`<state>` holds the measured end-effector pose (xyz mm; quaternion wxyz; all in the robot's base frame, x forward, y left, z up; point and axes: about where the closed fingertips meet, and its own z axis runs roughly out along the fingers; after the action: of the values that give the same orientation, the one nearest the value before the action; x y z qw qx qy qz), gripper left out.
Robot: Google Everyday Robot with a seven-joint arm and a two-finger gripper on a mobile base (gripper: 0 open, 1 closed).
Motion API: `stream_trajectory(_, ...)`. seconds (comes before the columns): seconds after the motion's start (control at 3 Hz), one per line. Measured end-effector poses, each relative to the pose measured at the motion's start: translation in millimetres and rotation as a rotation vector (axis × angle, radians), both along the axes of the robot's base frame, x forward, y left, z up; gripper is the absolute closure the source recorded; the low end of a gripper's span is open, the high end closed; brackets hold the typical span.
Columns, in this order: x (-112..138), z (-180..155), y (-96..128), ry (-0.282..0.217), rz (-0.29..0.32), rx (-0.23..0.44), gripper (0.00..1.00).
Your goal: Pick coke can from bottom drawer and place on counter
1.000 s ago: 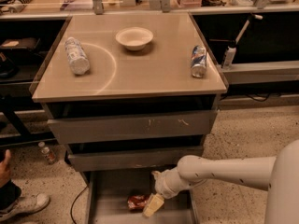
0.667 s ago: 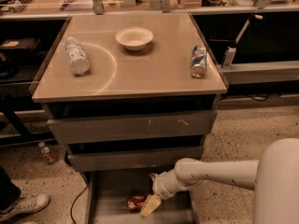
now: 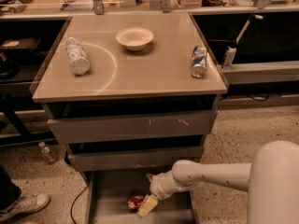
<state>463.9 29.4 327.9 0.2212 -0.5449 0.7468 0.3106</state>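
Observation:
The coke can, red with a silvery end, lies on its side on the floor of the open bottom drawer, near the drawer's front. My gripper reaches down into the drawer from the right and sits right against the can's right side. My white arm crosses in from the lower right. The beige counter with its pale arc mark is above the drawers.
On the counter are a white bowl, a clear plastic bottle lying at the left and a blue-and-silver can at the right edge. A scratched drawer front overhangs the bottom drawer. A small bottle and a person's shoe are on the floor at the left.
My arm's near part has swung further into view at the lower right. The gripper has moved down and left toward the can in the bottom drawer. The can has not visibly moved.

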Motion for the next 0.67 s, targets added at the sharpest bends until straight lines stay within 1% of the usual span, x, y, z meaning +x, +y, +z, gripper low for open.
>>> stream_trajectory(0.33,15.4,-31.4,23.0,-0.031,0.028,0.055,0.0)
stream_trajectory(0.67,22.2,-69.0,41.4,-0.02,0.032,0.099,0.0)
